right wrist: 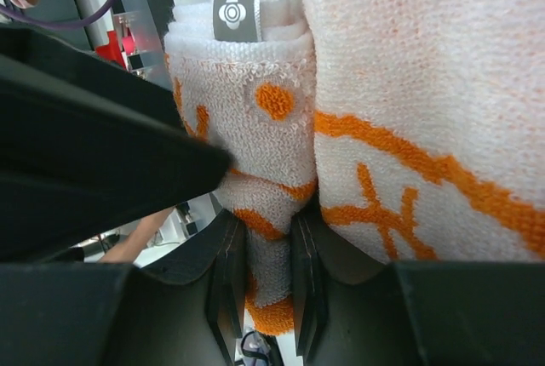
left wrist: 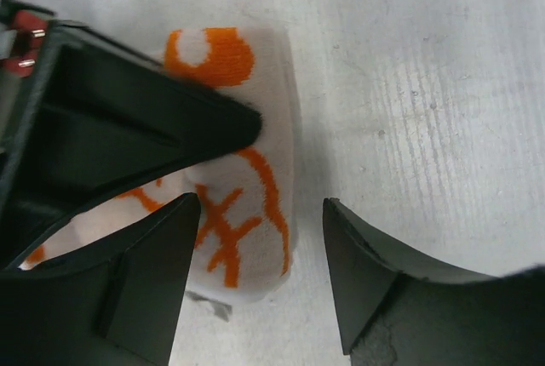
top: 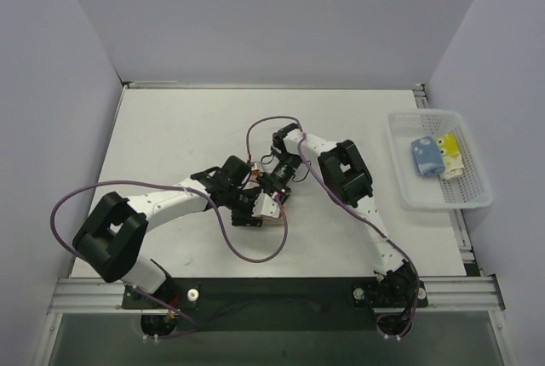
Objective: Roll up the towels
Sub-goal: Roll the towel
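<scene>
The orange-and-white towel lies rolled up at the table's middle, its pale side with orange flower lines facing out. In the left wrist view the roll sits by my left gripper's left finger; the jaws stand wide apart, not closed on it. My left gripper meets my right gripper over the towel. In the right wrist view my right gripper is shut on a fold of the towel. A light blue towel and a yellow towel lie rolled in the basket.
The white mesh basket stands at the table's right edge. Purple cables loop from both arms over the table's middle. The other arm's dark finger crosses the left wrist view, and another crosses the right wrist view.
</scene>
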You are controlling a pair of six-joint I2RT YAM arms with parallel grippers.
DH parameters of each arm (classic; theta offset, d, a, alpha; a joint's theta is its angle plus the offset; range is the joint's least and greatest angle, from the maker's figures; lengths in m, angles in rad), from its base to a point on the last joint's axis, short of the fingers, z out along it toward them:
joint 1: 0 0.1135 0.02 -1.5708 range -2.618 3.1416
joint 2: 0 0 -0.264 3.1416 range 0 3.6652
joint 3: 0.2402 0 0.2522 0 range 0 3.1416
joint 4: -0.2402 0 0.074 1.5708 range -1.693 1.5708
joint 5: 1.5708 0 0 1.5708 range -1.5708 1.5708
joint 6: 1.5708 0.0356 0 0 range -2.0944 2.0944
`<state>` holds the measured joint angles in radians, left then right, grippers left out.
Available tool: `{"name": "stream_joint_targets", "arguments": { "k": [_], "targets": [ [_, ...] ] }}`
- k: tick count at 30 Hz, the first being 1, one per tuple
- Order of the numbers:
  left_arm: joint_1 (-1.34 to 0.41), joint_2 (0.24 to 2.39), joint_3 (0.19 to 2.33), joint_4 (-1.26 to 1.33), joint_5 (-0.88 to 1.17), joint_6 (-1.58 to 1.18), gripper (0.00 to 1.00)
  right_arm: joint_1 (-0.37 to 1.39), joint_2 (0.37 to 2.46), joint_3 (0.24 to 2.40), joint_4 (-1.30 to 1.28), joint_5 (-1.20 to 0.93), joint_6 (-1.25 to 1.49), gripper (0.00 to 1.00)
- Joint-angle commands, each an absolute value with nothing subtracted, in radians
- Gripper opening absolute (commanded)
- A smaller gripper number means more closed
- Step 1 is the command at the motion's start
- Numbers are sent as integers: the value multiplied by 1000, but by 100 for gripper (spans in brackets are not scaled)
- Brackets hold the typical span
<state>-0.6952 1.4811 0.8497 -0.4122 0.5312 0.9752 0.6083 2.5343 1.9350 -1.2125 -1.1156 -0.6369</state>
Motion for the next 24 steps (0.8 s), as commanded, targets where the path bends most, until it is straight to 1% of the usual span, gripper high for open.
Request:
{"name": "stream_joint_targets", "arguments": {
  "k": [1,2,5,6,7,8,9,10,11,12,14,17,19,20,22,23,24],
  "targets": [
    [-729,1540,890,-359,499,1011,68,607,2582,1974,-1259,-1060,-618,1],
    [-732,1552,893,-360,494,1006,65,606,2585,1977,-1258,-1061,-614,2],
    [-738,1588,910,-402,462,986,41,597,2580,1988,-1256,-1058,-588,9],
    [-736,1597,920,-457,450,985,35,591,2565,1988,-1252,-1054,-578,15],
    [-736,1601,926,-489,446,979,23,585,2557,1990,-1250,-1049,-568,18],
    [-736,1609,937,-529,446,967,19,568,2550,1997,-1249,-1043,-540,21],
    [-732,1632,968,-619,471,959,15,558,2528,2002,-1252,-1036,-528,28],
    [-726,1646,982,-664,488,947,12,546,2516,2009,-1253,-1016,-516,32],
    [-719,1657,994,-702,511,945,11,522,2498,2022,-1253,-1002,-497,37],
    [-713,1676,1000,-762,529,943,10,506,2461,2028,-1252,-988,-489,45],
    [-687,1693,1023,-808,578,950,9,459,2425,2046,-1252,-948,-471,51],
    [-628,1761,1112,-917,673,960,8,382,2353,2040,-1227,-922,-430,51],
    [-597,1845,1190,-1011,718,960,8,344,2283,2010,-1181,-925,-405,51],
    [-562,1877,1271,-1044,756,965,8,328,2257,1987,-1164,-927,-399,50],
    [-525,1975,1353,-1136,793,965,8,293,2175,1915,-1125,-928,-393,48],
    [-491,2008,1440,-1158,833,957,8,288,2149,1893,-1114,-922,-396,46],
    [-471,2082,1483,-1213,848,953,10,284,2091,1843,-1092,-920,-403,45]
  ]
}}
